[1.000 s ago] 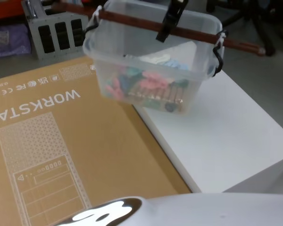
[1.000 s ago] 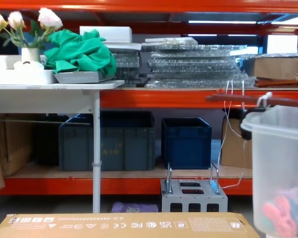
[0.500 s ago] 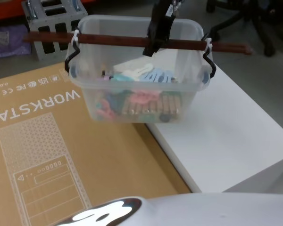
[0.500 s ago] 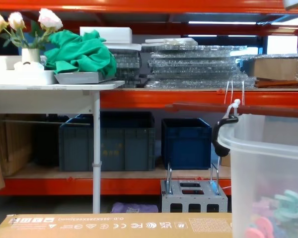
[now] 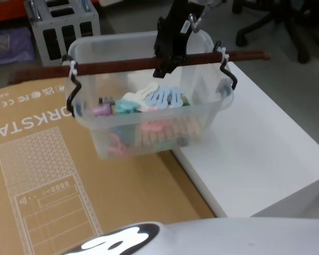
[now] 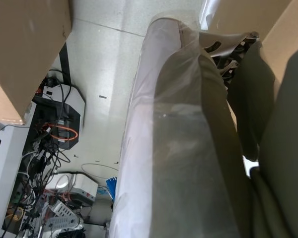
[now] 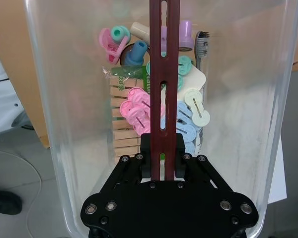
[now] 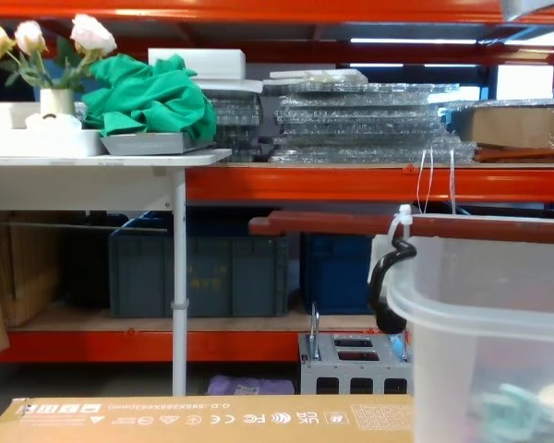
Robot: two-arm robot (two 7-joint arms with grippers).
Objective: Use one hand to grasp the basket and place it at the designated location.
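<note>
Below right pincer (image 5: 168,59), hanging basket (image 5: 203,120).

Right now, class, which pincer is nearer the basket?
Right. The right pincer grips the brown bar across the basket's top; the left arm is parked low beside cardboard, apart from it.

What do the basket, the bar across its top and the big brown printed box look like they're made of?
Basket: translucent whitish plastic, smooth; the pegs inside show through its walls. Handle bar, clamped by the right gripper: reddish-brown, slotted, with an even sheen; probably painted metal or plastic, hard to tell which. Carton: matte brown cardboard with white print.
</note>
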